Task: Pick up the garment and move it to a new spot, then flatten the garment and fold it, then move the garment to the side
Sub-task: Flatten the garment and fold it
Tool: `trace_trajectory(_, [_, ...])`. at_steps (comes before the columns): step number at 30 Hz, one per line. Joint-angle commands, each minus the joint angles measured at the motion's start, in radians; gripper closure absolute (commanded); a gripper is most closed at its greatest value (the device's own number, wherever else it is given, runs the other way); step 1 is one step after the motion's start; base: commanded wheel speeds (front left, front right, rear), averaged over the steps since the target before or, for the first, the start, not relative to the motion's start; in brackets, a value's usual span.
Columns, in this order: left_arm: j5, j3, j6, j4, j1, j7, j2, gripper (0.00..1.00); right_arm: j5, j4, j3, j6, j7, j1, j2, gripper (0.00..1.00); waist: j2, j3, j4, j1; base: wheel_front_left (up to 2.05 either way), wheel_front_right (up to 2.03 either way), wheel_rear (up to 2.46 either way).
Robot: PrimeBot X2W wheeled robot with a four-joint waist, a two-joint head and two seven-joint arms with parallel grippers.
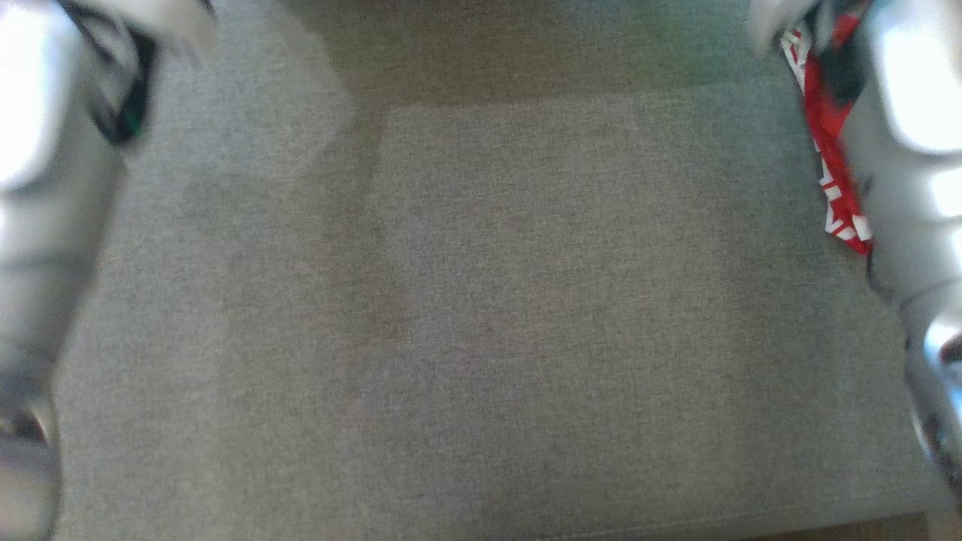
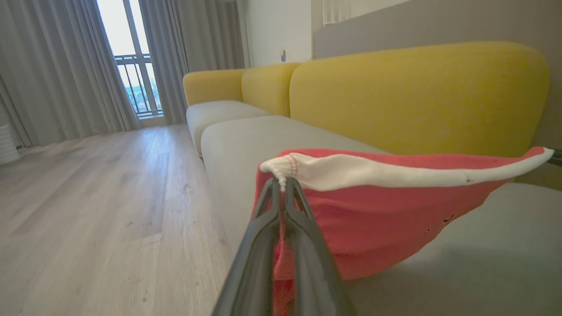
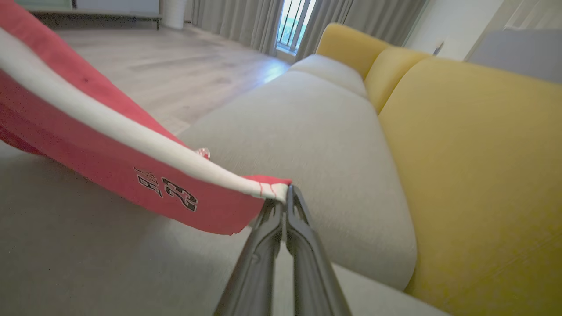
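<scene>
The garment (image 2: 377, 219) is red with a white band along its top edge and hangs stretched above the grey sofa seat (image 2: 483, 254). My left gripper (image 2: 283, 182) is shut on one gathered corner of the white band. My right gripper (image 3: 286, 193) is shut on the opposite corner, and the garment (image 3: 88, 145) runs away from it to the upper left, with black printed numbers on the red cloth. In the head view a strip of another red-and-white garment (image 1: 827, 128) shows beside my pale right forearm (image 1: 909, 150) at the upper right, and my left forearm (image 1: 45, 225) stands at the left edge.
The grey seat cushion (image 1: 481, 300) spreads out below the head camera. Yellow backrests (image 2: 417, 96) rise behind the seat. A wooden floor (image 2: 88, 197) lies in front of the sofa, with grey curtains (image 2: 52, 66) and a balcony window (image 2: 131, 57) beyond.
</scene>
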Motion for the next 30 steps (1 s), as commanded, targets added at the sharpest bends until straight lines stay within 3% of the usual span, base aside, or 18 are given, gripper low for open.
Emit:
trace_trajectory(1, [-0.012, 0.011, 0.002, -0.021, 0.000, -0.012, 0.043, 1.00, 0.016, -0.011, 0.025, 0.007, -0.006, 0.011, 0.002, 1.00, 0.0001, -0.007, 0.002, -0.0001, 0.00, 0.00, 0.00])
trace_trajectory(6, [-0.049, -0.108, 0.002, -0.046, 0.164, -0.025, 0.079, 1.00, 0.115, 0.078, 0.205, 0.007, 0.030, 0.101, -0.024, 1.00, 0.0001, -0.049, 0.004, -0.0001, 0.00, 0.00, 0.00])
trace_trajectory(11, [-0.058, -0.209, 0.002, -0.090, 0.310, -0.028, 0.125, 1.00, 0.289, 0.061, 0.387, 0.007, 0.107, 0.192, -0.085, 1.00, 0.0001, -0.112, 0.008, -0.0001, 0.00, 0.00, 0.00])
trace_trajectory(20, [-0.038, -0.283, 0.002, -0.191, 0.489, -0.029, 0.179, 1.00, 0.619, -0.181, 0.632, 0.007, 0.276, 0.355, -0.305, 1.00, 0.0001, -0.226, 0.010, -0.0001, 0.00, 0.00, 0.00])
trace_trajectory(23, [-0.039, -0.281, 0.007, -0.239, 0.561, -0.029, 0.183, 1.00, 0.723, -0.291, 0.680, 0.007, 0.333, 0.426, -0.403, 1.00, 0.0001, -0.280, 0.015, -0.0001, 0.00, 0.00, 0.00])
trace_trajectory(30, [-0.051, -0.318, 0.037, -0.351, 0.699, -0.018, 0.203, 1.00, 0.844, -0.450, 0.704, 0.007, 0.409, 0.565, -0.533, 1.00, 0.0001, -0.379, 0.018, -0.0001, 0.00, 0.00, 0.00])
